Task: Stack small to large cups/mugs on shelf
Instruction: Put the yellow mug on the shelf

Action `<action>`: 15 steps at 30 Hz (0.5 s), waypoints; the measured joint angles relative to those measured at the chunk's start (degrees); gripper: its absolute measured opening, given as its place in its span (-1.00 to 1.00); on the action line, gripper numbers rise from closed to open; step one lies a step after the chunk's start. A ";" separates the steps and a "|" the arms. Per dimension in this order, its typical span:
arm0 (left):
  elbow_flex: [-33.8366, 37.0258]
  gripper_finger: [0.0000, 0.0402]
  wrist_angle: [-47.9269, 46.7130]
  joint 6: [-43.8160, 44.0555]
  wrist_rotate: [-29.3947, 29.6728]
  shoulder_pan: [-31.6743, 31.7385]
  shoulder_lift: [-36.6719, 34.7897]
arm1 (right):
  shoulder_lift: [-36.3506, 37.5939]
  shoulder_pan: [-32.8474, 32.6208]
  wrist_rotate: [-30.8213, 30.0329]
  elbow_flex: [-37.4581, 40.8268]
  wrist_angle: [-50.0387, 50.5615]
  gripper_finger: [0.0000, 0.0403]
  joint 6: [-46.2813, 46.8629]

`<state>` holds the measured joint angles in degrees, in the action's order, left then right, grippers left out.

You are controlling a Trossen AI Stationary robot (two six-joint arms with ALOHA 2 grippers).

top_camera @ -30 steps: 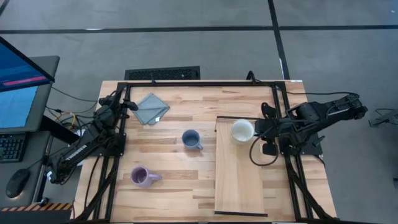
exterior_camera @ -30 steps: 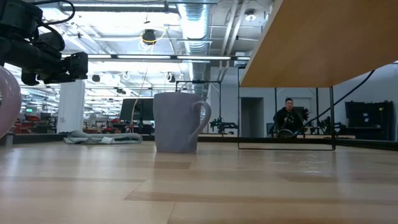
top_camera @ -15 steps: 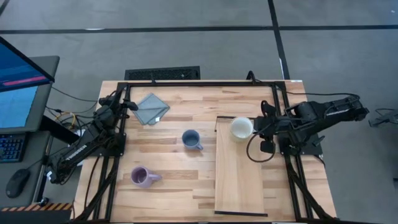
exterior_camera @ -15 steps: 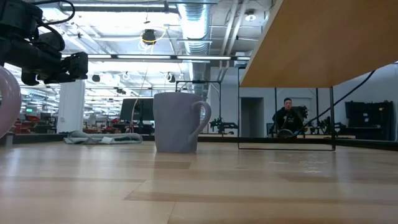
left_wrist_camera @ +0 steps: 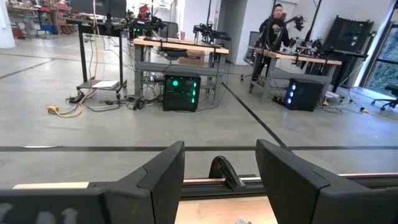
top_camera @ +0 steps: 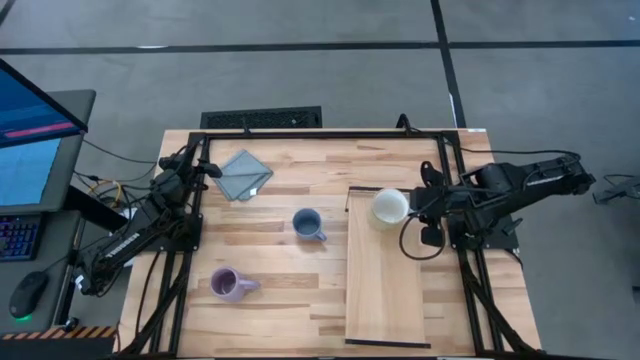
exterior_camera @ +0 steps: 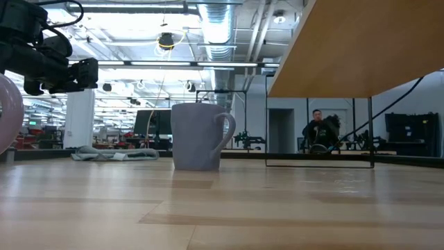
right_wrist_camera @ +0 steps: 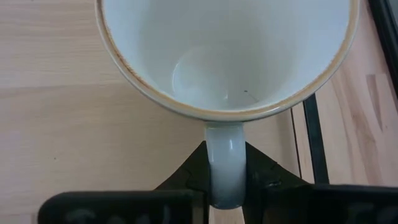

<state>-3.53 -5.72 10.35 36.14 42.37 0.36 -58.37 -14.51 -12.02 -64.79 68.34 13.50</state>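
Almost nothing is changing across the last second: the right arm is drifting only a touch near the far end of the shelf, and the cream mug is shifting a hair with it.

Beneath everything, the wide slatted wooden tabletop (top_camera: 280, 215) is showing pale butcher-block grain. On its right side, the long narrow plank of pale smooth wood that serves as the shelf (top_camera: 383, 290) is running its long axis from the near edge toward the far edge, with a thin dark frame at the far end. A grey folded cloth (top_camera: 244, 173) is lying limp near the far left corner.

The cream-white glazed ceramic mug (top_camera: 389, 208) is sitting at the shelf's far end, mouth up, its handle pointing straight toward the right gripper (right_wrist_camera: 225, 186), whose jaws are clenching that handle from both sides. This arm is clearly the nearer one.

The slate blue handled mug (top_camera: 307, 223) is standing upright mid-table, just left of the shelf. The pale lavender purple mug (top_camera: 228, 285) is standing nearer the front left, well apart from it.

The left gripper (left_wrist_camera: 219, 174) is waiting over the far left edge, jaws spread and holding nothing.
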 joint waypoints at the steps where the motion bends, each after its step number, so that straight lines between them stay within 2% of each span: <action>1: 0.00 -0.06 0.00 0.00 0.00 0.00 0.01 | 0.00 0.00 0.01 0.00 0.04 -0.68 -0.02; 15: 0.00 -0.06 0.00 0.02 0.00 0.00 0.00 | -0.04 -0.01 0.01 0.00 0.13 -0.67 -0.52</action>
<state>-3.53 -5.72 10.36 36.14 42.37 0.36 -58.41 -14.52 -12.01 -64.79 68.47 12.97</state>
